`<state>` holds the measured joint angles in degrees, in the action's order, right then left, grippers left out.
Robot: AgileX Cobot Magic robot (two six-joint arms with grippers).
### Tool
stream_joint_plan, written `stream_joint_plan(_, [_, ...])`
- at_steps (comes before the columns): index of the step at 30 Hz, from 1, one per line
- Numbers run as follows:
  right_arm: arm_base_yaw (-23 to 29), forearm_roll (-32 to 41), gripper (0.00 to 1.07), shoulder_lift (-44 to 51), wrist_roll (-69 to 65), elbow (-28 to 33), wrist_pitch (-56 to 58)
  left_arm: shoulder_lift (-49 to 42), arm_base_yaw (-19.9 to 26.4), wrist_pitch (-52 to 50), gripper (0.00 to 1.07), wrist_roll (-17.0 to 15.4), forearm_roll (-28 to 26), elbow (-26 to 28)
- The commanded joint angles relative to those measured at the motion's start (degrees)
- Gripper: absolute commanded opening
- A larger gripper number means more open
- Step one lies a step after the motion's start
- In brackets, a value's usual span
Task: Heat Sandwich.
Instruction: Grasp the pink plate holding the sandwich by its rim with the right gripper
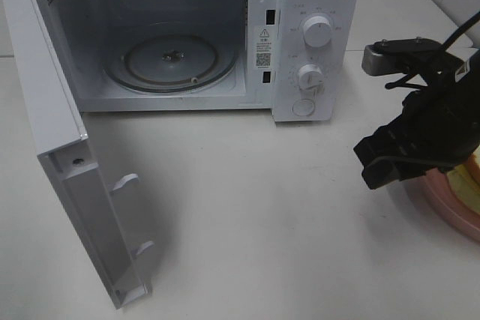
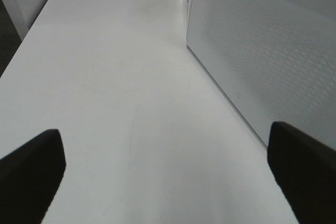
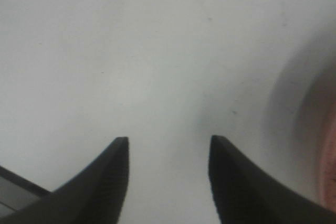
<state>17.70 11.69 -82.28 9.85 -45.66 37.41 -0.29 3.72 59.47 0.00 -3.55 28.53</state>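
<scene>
You are looking at the microwave (image 1: 315, 35) sitting on the worktop (image 1: 262, 222) with its door (image 1: 67, 185) hanging wide open. The sandwich (image 1: 472, 176) is lying on the pink plate (image 1: 448, 204), in front of the microwave and off to its right, mostly hidden. Your right end effector (image 3: 168, 142) is hovering over the plate's microwave-side edge, fingers standing apart and gripping nothing. Your left end effector (image 2: 165, 140) is gaping wide and empty beside a dotted white microwave panel (image 2: 262, 51).
</scene>
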Motion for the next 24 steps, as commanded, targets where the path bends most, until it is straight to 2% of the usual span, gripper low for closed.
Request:
stream_joint_plan(1, [-0.46, -8.14, 0.77, 0.57, -4.93, -1.38, 0.8, -1.32, -0.29, -0.57, 1.01, 0.0, -0.11, -0.23])
stream_joint_plan(2, [-0.46, -8.14, 0.77, 0.57, -4.93, -1.38, 0.8, -1.32, -0.29, -0.57, 1.01, 0.0, -0.11, -0.23])
stream_joint_plan(4, [-0.46, -12.38, 0.93, 0.57, -7.62, -1.83, 1.78, -1.32, -0.29, -0.57, 1.01, 0.0, -0.11, -0.23])
stream_joint_plan(6, [-0.46, -15.3, 0.98, 0.52, -9.17, -1.83, 2.41, -1.32, -0.29, -0.57, 1.01, 0.0, -0.11, -0.23])
stream_joint_plan(13, [-0.46, -23.03, 0.97, -1.89, -16.62, -1.83, 5.61, -1.32, -0.29, -0.57, 1.01, 0.0, -0.11, -0.23])
stream_joint_plan(24, [-4.41, -22.63, 0.94, -7.16, -15.87, -1.83, 4.76, -1.32, -0.29, -0.57, 1.01, 0.0, -0.11, -0.23])
